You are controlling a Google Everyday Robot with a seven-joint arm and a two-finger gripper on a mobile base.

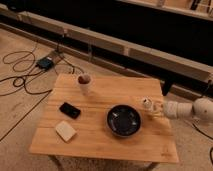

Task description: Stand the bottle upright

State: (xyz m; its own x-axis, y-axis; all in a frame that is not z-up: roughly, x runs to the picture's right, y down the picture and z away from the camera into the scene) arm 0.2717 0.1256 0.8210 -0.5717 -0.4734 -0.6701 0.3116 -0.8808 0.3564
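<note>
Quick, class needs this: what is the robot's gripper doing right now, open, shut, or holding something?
Gripper: at the table's right side, just right of the black bowl, shut on the bottle.

Wooden table, carpeted floor, cables.

gripper clamped shut at the tabletop right edge, black bowl just beside it blocking leftward, cup, phone, pale block well apart, middle bare
</note>
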